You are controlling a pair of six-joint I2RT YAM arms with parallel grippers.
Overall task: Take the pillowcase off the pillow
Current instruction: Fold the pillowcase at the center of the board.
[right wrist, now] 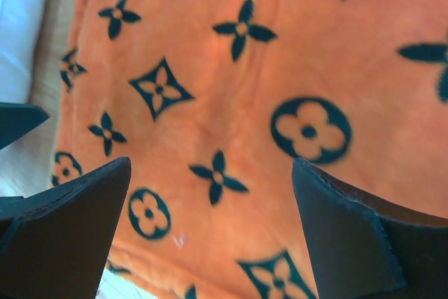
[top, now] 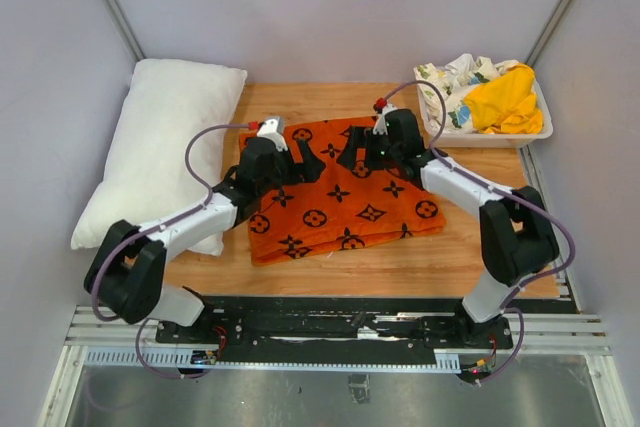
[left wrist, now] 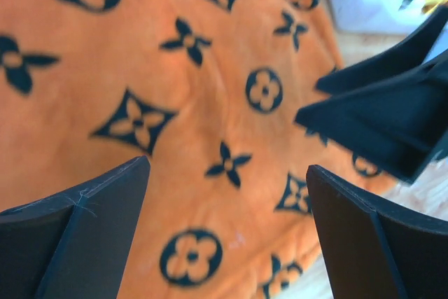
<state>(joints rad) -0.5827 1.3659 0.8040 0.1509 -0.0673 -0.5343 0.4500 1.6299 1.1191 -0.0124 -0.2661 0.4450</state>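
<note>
The orange pillowcase [top: 345, 209] with black flower motifs lies flat and folded on the middle of the wooden table. The plump white pillow [top: 165, 147] lies bare at the left, separate from the pillowcase, its far end against the wall. My left gripper [top: 300, 162] hovers open over the pillowcase's far left part; in its wrist view the gripper [left wrist: 227, 166] has only orange fabric [left wrist: 182, 75] below its spread jaws. My right gripper [top: 358, 152] is open close beside it, over the pillowcase [right wrist: 231, 89], with nothing between its jaws [right wrist: 211, 162]. The pillow's edge [right wrist: 17, 26] shows at the left there.
A white tray [top: 540, 132] at the back right holds a yellow cloth [top: 505, 102] and a floral-print cloth [top: 455, 77]. Bare wooden table [top: 400, 262] shows in front of the pillowcase. Grey walls close in on three sides.
</note>
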